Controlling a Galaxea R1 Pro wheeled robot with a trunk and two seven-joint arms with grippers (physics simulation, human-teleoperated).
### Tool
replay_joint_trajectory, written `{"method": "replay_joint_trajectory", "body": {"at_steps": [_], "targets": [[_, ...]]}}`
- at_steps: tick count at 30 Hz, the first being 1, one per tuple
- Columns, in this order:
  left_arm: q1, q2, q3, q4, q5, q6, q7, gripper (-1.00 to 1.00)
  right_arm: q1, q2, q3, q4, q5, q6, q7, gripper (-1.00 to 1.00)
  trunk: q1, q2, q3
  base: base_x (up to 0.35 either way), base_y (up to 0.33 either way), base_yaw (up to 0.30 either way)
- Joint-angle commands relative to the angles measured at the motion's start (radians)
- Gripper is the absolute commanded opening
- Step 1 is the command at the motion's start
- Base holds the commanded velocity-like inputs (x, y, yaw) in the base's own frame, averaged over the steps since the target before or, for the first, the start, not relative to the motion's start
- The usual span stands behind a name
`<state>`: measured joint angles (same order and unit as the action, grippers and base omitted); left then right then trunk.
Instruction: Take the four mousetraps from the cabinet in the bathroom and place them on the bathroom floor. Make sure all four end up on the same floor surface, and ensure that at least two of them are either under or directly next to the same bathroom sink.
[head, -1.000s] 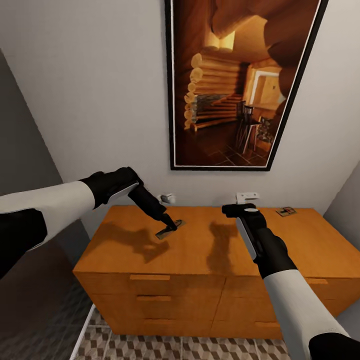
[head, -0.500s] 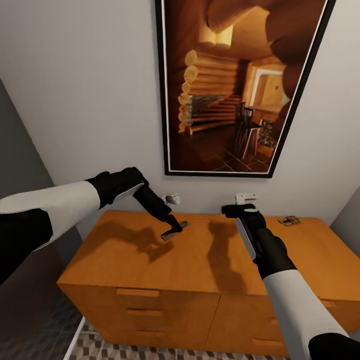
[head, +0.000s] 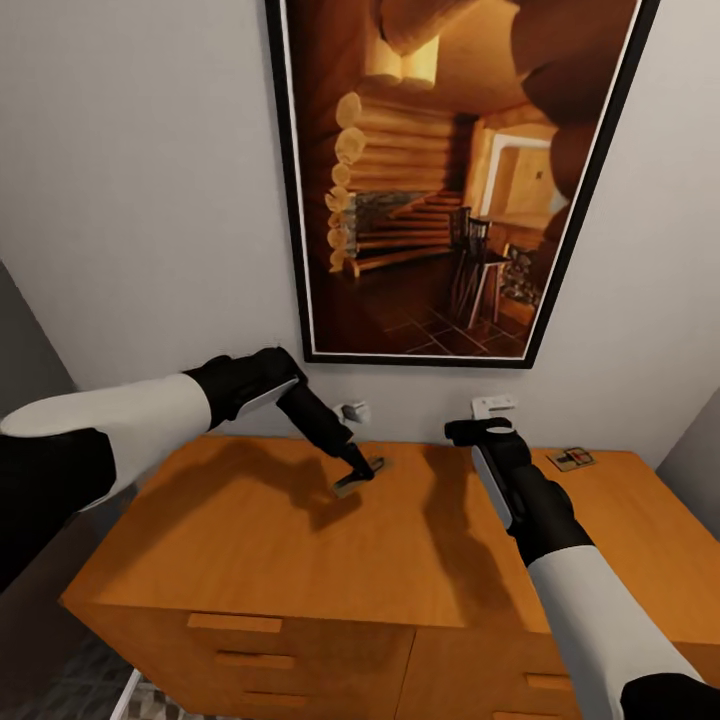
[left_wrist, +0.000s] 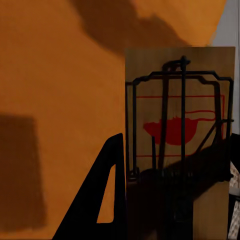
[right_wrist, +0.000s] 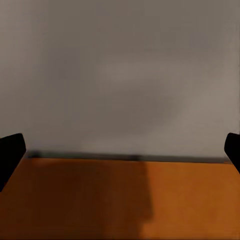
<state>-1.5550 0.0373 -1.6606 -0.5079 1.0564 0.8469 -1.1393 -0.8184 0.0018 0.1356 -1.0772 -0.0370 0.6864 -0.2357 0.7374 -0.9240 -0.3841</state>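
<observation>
— Closer now: the head camera has pushed in and tilted up, so the cabinet (head: 300, 560) fills the lower part of the head view and the tiled floor has nearly slid out at the near left. Relative to the arms, little has changed.

— What's the left hand (head: 357, 468) doing?

— It's clamped on one mousetrap (head: 358, 477), holding it by its long sides, around the middle, with the whole trap up off the wood. In the left wrist view the trap (left_wrist: 180, 130) sits right between the fingers (left_wrist: 100, 200), wire bar and red mark facing the camera. I'd judge it's held by its sides so the flat board can be lifted clear of the cabinet top.

— Anything behind it?

— A small pale object (head: 353, 411) on the far edge, against the wall. Too small to name. Above hangs a big framed picture (head: 450, 180) of a log interior.

— And the right hand (head: 478, 432)?

— Hovering over the middle of the top, holding nothing. The right wrist view has its two fingertips (right_wrist: 11, 155) wide apart, with bare wood and wall between. Just beyond it, by the wall, sits a white box-like thing (head: 495, 405).

— More traps?

— One second mousetrap (head: 570, 459) lies flat toward the far right of the top, well apart from both hands. The free hand is probably kept spread to take it. I can't find the other two, and no sink is in sight.
</observation>
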Motion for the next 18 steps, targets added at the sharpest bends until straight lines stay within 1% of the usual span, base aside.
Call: {"method": "replay_joint_trajectory", "body": {"at_steps": [1,6,9,11,13,18], "targets": [[0.004,-0.002,-0.005,-0.002,0.006,0.004,0.001,-1.00,-0.001,-0.001,0.002,0.005,-0.004,0.005,-0.006,1.00,0.000,-0.001,-0.001,0.000,0.000,0.000],[0.032,-0.025,0.000,-0.004,0.003,0.002,0.003,-1.00,0.028,-0.027,0.001,0.033,0.011,0.033,-0.004,1.00,0.000,-0.001,-0.001,0.000,0.000,0.000],[0.049,-0.040,0.001,-0.002,0.003,0.000,0.004,-1.00,0.045,-0.034,-0.004,0.050,0.010,0.049,-0.004,1.00,0.000,-0.001,-0.001,-0.007,0.000,0.000],[0.060,-0.044,0.001,-0.003,0.003,0.000,0.003,-1.00,0.056,-0.037,-0.006,0.061,0.009,0.061,-0.004,1.00,0.000,-0.001,-0.001,-0.014,0.000,0.000],[0.072,-0.047,0.001,-0.004,0.004,0.000,0.003,-1.00,0.063,-0.042,-0.008,0.060,0.006,0.069,-0.003,1.00,0.000,-0.001,-0.001,-0.006,0.000,0.000],[0.100,-0.058,0.011,-0.009,0.006,0.003,-0.001,-1.00,0.064,-0.050,-0.036,0.041,-0.019,0.092,0.010,1.00,0.000,-0.001,-0.001,-0.002,0.000,0.000]]}}
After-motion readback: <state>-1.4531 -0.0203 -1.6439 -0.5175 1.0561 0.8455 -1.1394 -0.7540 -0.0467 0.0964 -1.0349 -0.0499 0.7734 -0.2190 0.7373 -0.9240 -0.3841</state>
